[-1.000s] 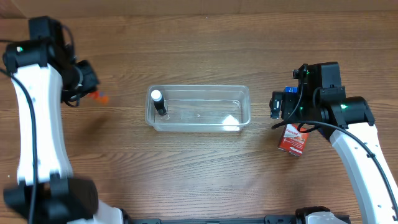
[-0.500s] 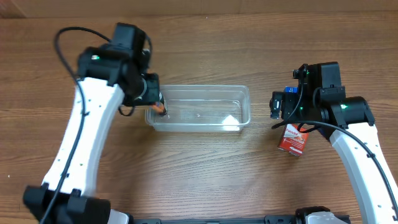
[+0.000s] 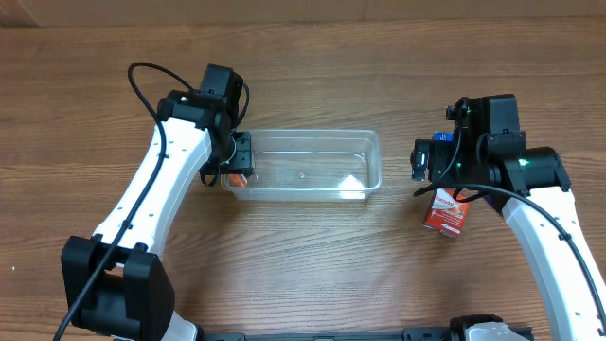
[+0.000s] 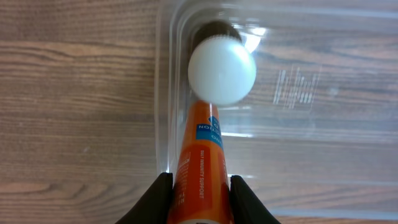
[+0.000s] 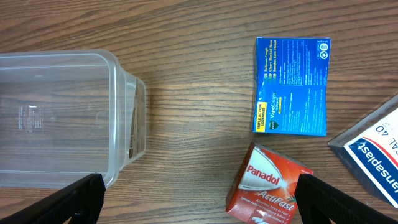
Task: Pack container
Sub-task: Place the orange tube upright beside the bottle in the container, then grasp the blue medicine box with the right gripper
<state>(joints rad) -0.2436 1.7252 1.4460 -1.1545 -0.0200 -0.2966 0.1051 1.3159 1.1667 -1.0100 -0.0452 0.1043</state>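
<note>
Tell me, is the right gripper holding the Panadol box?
No, the right gripper is wide open, and the Panadol box lies clear of both fingers.

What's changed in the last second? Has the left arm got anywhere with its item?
The left arm swung in from the far left to the left end of the container, with the left pincer shut on the orange tube throughout. The tube now points over the rim toward the white-capped bottle. Nothing was let go. The container, bottle, right pincer, Panadol box and blue box stayed put.
</note>
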